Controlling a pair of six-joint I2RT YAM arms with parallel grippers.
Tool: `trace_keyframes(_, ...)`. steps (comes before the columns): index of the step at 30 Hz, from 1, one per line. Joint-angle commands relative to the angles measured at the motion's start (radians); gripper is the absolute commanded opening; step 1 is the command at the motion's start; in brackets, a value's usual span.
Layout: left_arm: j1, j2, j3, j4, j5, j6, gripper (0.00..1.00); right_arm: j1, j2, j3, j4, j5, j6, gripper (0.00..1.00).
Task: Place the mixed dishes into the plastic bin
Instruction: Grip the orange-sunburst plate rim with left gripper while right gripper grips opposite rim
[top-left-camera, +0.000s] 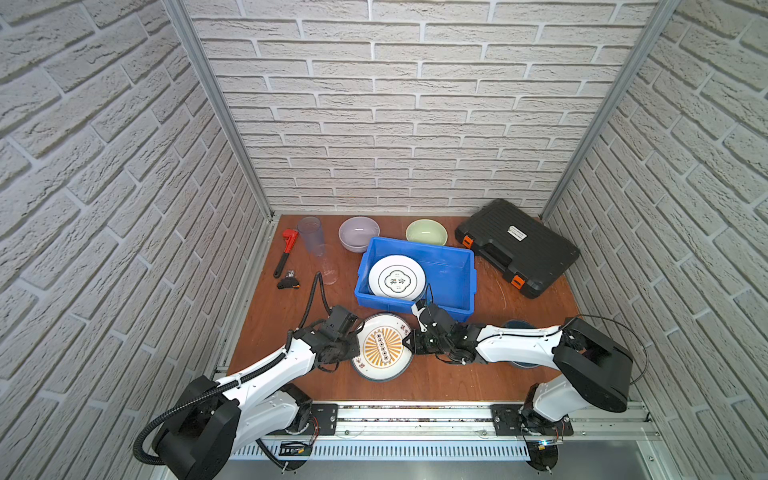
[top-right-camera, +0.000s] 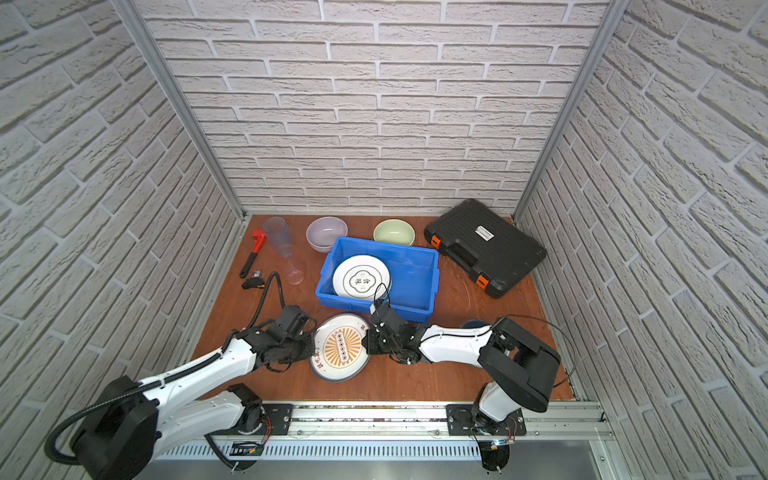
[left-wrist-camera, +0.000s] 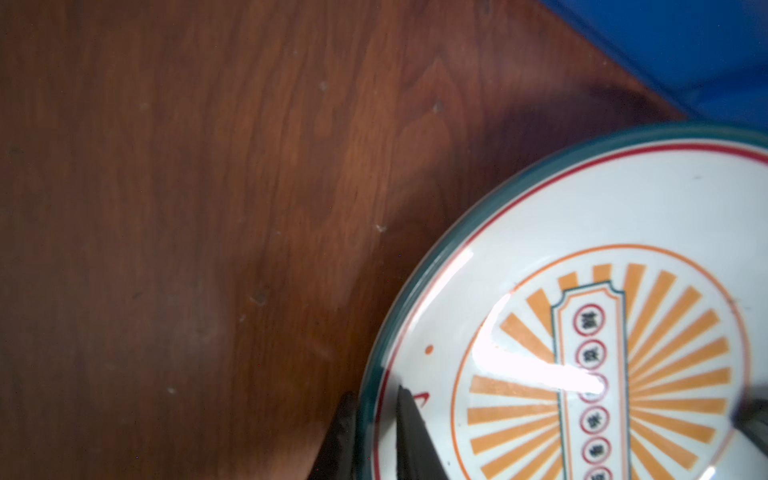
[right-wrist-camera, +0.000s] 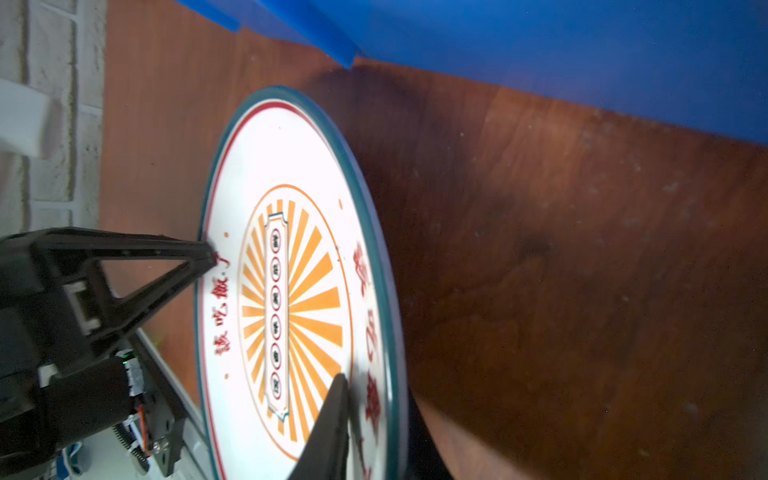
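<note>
The orange sunburst plate (top-left-camera: 382, 347) (top-right-camera: 340, 353) hangs between both grippers just in front of the blue plastic bin (top-left-camera: 451, 270) (top-right-camera: 415, 274), casting a shadow on the table. My left gripper (top-left-camera: 358, 347) (left-wrist-camera: 376, 415) is shut on its left rim, one finger above and one below. On the opposite rim my right gripper (top-left-camera: 409, 343) (right-wrist-camera: 374, 415) is shut the same way. A white plate with a lettered centre (top-left-camera: 397, 277) lies in the bin. Behind the bin stand a lilac bowl (top-left-camera: 358, 233) and a pale green bowl (top-left-camera: 426, 232). Two clear tumblers (top-left-camera: 310, 232) are at the back left. A blue-grey bowl (top-left-camera: 517, 326) is mostly hidden under my right arm.
A red pipe wrench (top-left-camera: 286, 249) and a small black part (top-left-camera: 288, 282) lie at the left edge. A black tool case (top-left-camera: 517, 247) with orange latches fills the back right corner. Brick walls close in three sides.
</note>
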Motion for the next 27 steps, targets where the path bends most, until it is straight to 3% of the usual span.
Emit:
trace_keyframes(1,-0.014,0.032,-0.037,-0.003,0.05,-0.003,0.2,0.022,-0.034,0.019,0.0,-0.048,-0.037,0.13)
trace_keyframes(7,-0.014,0.005,0.015,-0.048,0.053,0.003,0.3,0.022,-0.068,0.045,-0.077,-0.038,-0.055,0.08)
trace_keyframes(12,-0.013,-0.041,0.1,-0.138,0.032,0.017,0.48,0.022,-0.095,0.084,-0.135,-0.035,-0.076,0.07)
trace_keyframes(17,-0.004,-0.07,0.216,-0.253,0.001,0.064,0.58,0.016,-0.136,0.109,-0.165,-0.041,-0.112,0.07)
trace_keyframes(23,0.073,-0.047,0.339,-0.316,0.007,0.149,0.59,-0.015,-0.193,0.145,-0.228,-0.069,-0.141,0.06)
trace_keyframes(27,0.154,-0.005,0.404,-0.301,0.048,0.22,0.54,-0.048,-0.234,0.197,-0.318,-0.06,-0.159,0.06)
